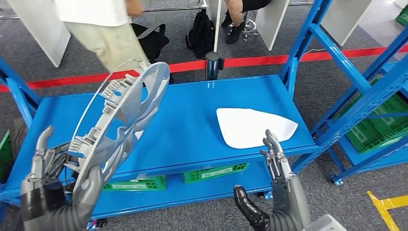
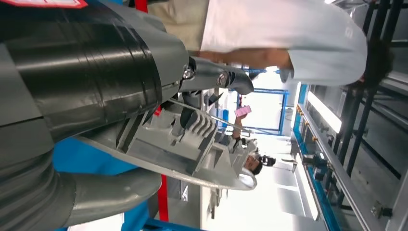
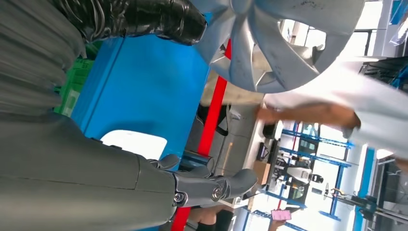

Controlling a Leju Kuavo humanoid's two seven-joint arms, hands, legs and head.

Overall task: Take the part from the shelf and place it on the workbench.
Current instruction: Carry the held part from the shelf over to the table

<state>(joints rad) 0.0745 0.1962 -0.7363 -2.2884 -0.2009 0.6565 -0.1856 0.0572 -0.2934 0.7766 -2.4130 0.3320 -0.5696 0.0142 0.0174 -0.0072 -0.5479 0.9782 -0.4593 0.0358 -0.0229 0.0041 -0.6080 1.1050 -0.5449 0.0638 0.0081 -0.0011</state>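
A large silver wheel cover [image 1: 122,115] with a wire ring stands tilted on edge above the left of the blue shelf top [image 1: 192,125]. My left hand [image 1: 50,168] grips its lower rim from behind. In the left wrist view the cover's ribbed back clips [image 2: 187,139] lie between the thumb and the dark fingers [image 2: 211,79]. My right hand [image 1: 276,156] is open, fingers straight, at the shelf's front edge, just short of a flat white part [image 1: 252,126] lying on the right of the top. The right wrist view catches the cover's spokes [image 3: 269,43].
A person in a white shirt [image 1: 103,24] walks behind the shelf, past a red barrier tape [image 1: 260,60] with a black post [image 1: 212,65]. A blue rack [image 1: 356,91] with green crates [image 1: 380,127] stands to the right. Green crates [image 1: 211,172] sit under the shelf top.
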